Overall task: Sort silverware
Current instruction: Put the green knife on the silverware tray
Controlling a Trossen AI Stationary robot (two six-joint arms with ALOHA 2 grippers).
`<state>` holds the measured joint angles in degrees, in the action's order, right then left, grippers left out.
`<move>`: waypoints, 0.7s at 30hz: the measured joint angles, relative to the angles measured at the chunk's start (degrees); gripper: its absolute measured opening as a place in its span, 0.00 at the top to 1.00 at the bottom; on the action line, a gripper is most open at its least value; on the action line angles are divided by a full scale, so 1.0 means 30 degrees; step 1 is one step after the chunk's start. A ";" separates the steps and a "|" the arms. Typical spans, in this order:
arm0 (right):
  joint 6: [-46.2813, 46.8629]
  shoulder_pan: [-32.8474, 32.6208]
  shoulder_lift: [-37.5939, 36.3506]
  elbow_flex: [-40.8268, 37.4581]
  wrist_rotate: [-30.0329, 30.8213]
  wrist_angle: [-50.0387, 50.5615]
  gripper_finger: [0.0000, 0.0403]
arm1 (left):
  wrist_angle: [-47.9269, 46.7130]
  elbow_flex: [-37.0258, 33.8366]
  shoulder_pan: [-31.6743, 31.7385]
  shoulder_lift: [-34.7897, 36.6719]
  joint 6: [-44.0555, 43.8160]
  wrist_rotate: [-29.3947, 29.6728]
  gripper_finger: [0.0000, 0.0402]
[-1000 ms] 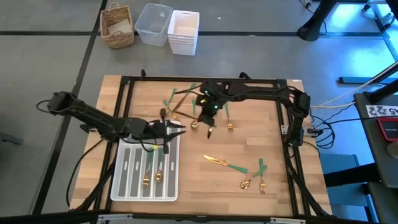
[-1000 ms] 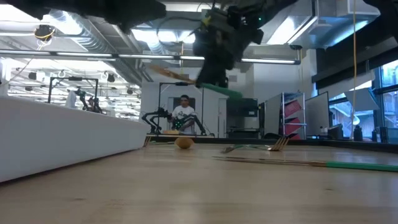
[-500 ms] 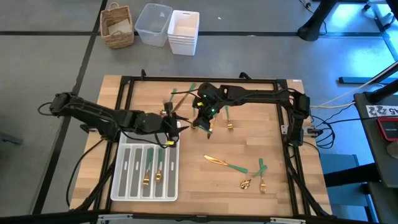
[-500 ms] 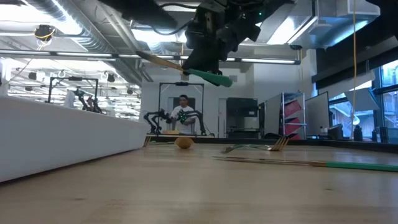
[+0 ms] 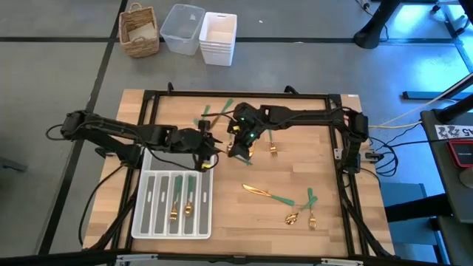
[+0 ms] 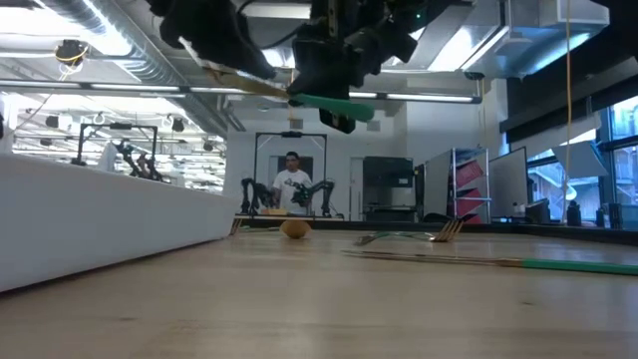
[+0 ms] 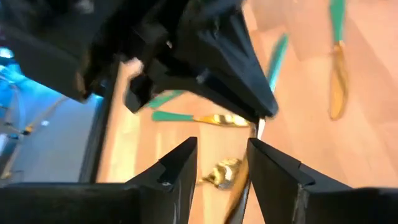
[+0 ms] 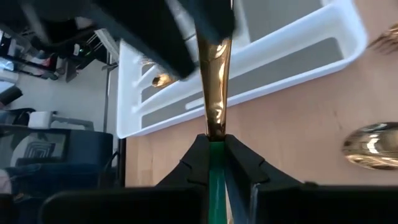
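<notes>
Table: a light wooden top (image 5: 295, 177) inside a black frame, set on a grey floor.
Tray: the white compartmented tray (image 5: 148, 214) lies toward 7 o'clock of the table; two gold pieces show in its slots.
Right gripper: the right gripper (image 5: 241, 144) hangs above the middle of the table toward 11 o'clock, clamped on the green handle of a gold knife (image 8: 214, 93) whose blade points toward the tray.
Left gripper: the left gripper (image 5: 209, 144) sits just above the tray's 12 o'clock end, near the right gripper, its fingers (image 7: 180, 165) spread apart and empty.
Loose silverware: a knife (image 5: 264, 193) lies at 5 o'clock of centre, a spoon (image 5: 293, 216) and a fork (image 5: 311, 210) just beyond it; more pieces lie near 12 o'clock.
Floor beyond the table: a wicker basket (image 5: 140, 31), a clear bin (image 5: 182, 28) and a white stack of containers (image 5: 218, 37) stand at 11 o'clock.
Room: the low view shows a ceiling with pipes and strip lights, shelving, and a person (image 6: 291, 184) standing behind another pair of arms.
</notes>
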<state>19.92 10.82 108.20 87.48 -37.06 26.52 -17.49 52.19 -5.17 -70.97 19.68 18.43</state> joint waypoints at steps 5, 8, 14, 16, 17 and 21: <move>0.0019 -0.0244 0.0000 0.0000 -0.0036 0.0022 0.94 | -0.0045 0.0005 0.0211 -0.0191 0.0082 -0.1059 0.67; 0.0023 -0.0263 0.0000 0.0000 -0.0164 0.0049 0.94 | -0.0025 0.0012 0.0305 -0.0315 0.0041 -0.1940 0.67; 0.0001 -0.0243 0.0000 0.0000 -0.0364 -0.0030 0.94 | 0.0736 -0.0010 0.0225 -0.0213 -0.0666 -0.2096 0.67; 0.0001 -0.0243 -0.0007 0.0007 -0.0364 -0.0031 0.94 | 0.1383 -0.0002 0.0225 -0.0200 -0.0726 -0.2103 0.67; 0.0001 -0.0243 -0.0007 0.0007 -0.0357 -0.0029 0.94 | 0.1444 -0.0002 0.0225 -0.0199 -0.0732 -0.2103 0.67; -0.0007 -0.0243 -0.0007 0.0007 -0.0357 -0.0036 0.94 | 0.1431 -0.0002 0.0218 -0.0199 -0.0741 -0.2416 0.67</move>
<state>19.90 10.09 108.18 87.50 -38.13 26.41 -13.20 52.18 -4.51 -71.57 17.45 11.18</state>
